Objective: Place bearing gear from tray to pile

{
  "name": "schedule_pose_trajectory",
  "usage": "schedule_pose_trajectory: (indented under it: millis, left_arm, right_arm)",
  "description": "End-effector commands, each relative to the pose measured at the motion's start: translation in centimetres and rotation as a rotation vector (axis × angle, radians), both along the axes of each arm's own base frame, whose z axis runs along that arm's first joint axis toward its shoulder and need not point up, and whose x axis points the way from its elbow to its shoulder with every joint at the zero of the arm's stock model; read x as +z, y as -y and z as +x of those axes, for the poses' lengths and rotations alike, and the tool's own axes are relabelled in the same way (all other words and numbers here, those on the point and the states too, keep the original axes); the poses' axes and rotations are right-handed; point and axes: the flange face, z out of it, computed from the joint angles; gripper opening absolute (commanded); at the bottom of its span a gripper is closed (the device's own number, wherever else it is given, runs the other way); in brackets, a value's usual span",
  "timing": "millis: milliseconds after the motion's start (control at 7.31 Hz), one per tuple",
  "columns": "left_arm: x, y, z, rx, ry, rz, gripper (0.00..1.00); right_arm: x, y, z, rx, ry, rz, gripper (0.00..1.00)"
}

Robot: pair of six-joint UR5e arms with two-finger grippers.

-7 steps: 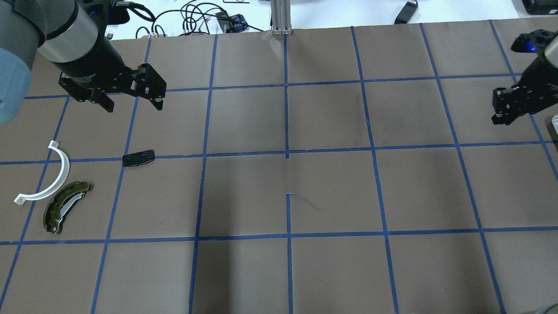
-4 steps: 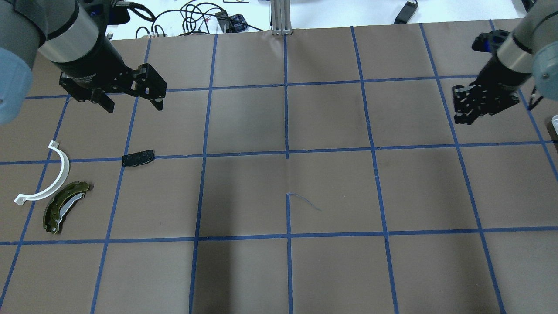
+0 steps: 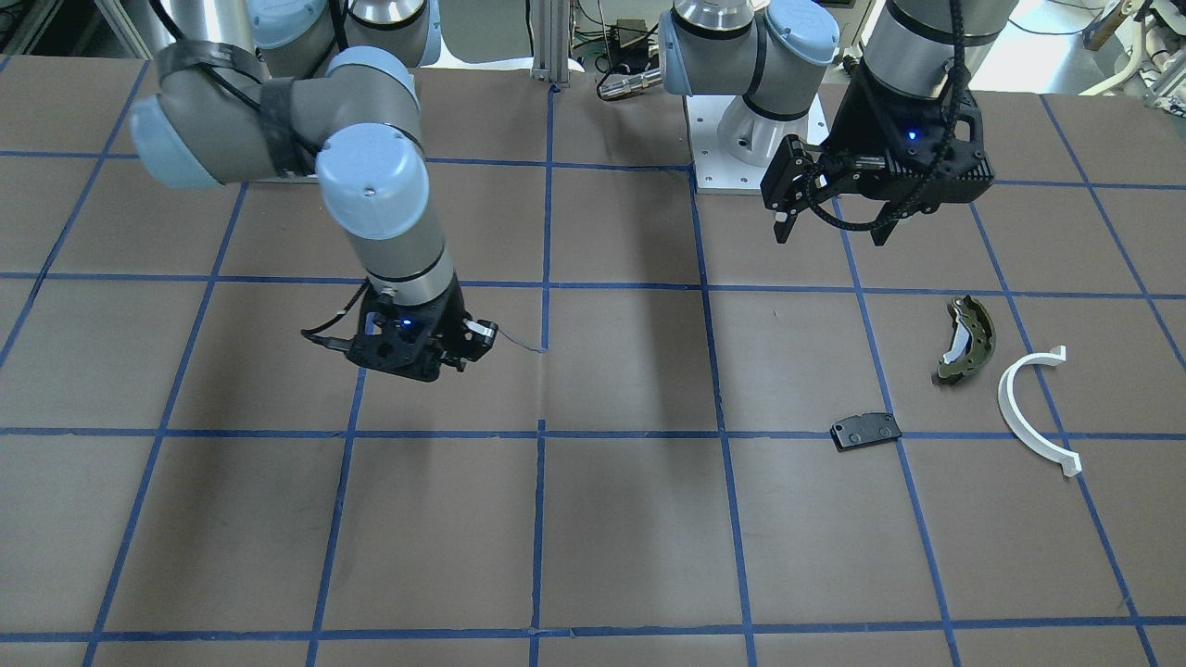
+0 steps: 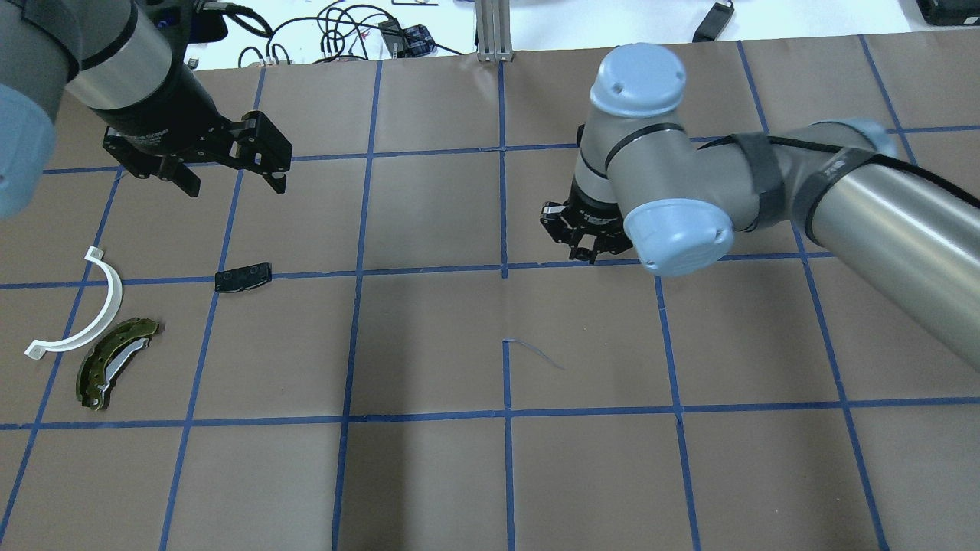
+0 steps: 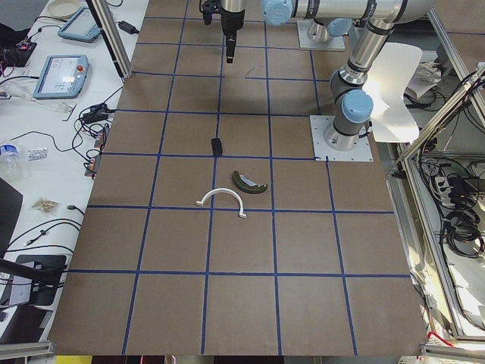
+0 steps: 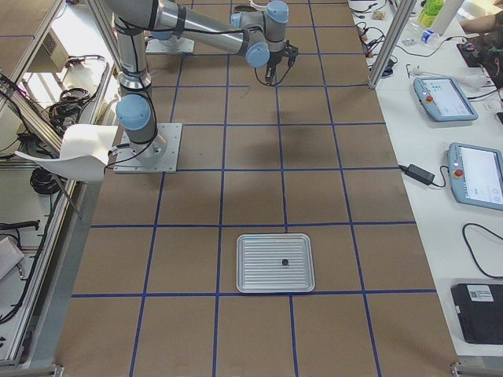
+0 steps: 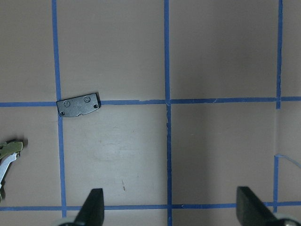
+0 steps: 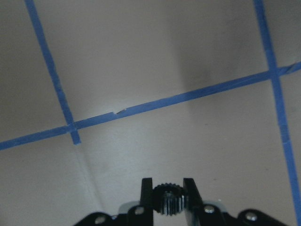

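Observation:
My right gripper [image 8: 168, 188] is shut on a small dark toothed bearing gear [image 8: 168, 202] and hangs over the table's middle in the overhead view [image 4: 582, 246]. The pile lies at the table's left: an olive-green brake shoe [image 4: 115, 363], a white C-shaped arc [image 4: 86, 310] and a small flat black plate [image 4: 243, 277]. My left gripper [image 4: 233, 180] is open and empty, above and behind the black plate [image 7: 78, 104]. The metal tray [image 6: 259, 275] shows only in the exterior right view, with one small dark part on it.
The table is brown paper with a blue tape grid [image 4: 504, 268]. Cables and a post [image 4: 494, 30] lie beyond its far edge. The right arm's elbow and forearm [image 4: 842, 199] span the right half of the table. Tablets sit on the side bench [image 6: 471, 173].
My right arm has swept from the table's right edge leftwards to the middle. My left arm and the pile have not moved.

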Motion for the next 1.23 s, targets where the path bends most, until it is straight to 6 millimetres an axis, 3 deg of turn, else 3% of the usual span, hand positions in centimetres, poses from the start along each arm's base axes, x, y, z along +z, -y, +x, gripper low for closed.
schedule_pose_trajectory:
  millis: [0, 137, 274, 684, 1094]
  left_arm:
    - [0.0, 0.0, 0.0, 0.000, 0.000, 0.000, 1.00]
    - [0.0, 0.0, 0.0, 0.000, 0.000, 0.000, 1.00]
    - [0.0, 0.0, 0.0, 0.000, 0.000, 0.001, 1.00]
    - [0.0, 0.0, 0.1, 0.002, 0.000, 0.000, 1.00]
    - [0.0, 0.0, 0.1, 0.002, 0.000, 0.000, 1.00]
  right_arm:
    - [-4.4, -2.5, 7.2, -0.008, 0.010, -0.018, 0.00]
    - [-6.3, -3.2, 9.7, -0.028, 0.019, -0.035, 0.00]
    - [-6.7, -4.3, 11.4, -0.032, 0.028, -0.044, 0.00]
    - [-7.6, -6.2, 14.0, 0.011, 0.061, -0.015, 0.00]
    - [-9.8, -5.8, 14.5, 0.016, 0.064, -0.020, 0.00]
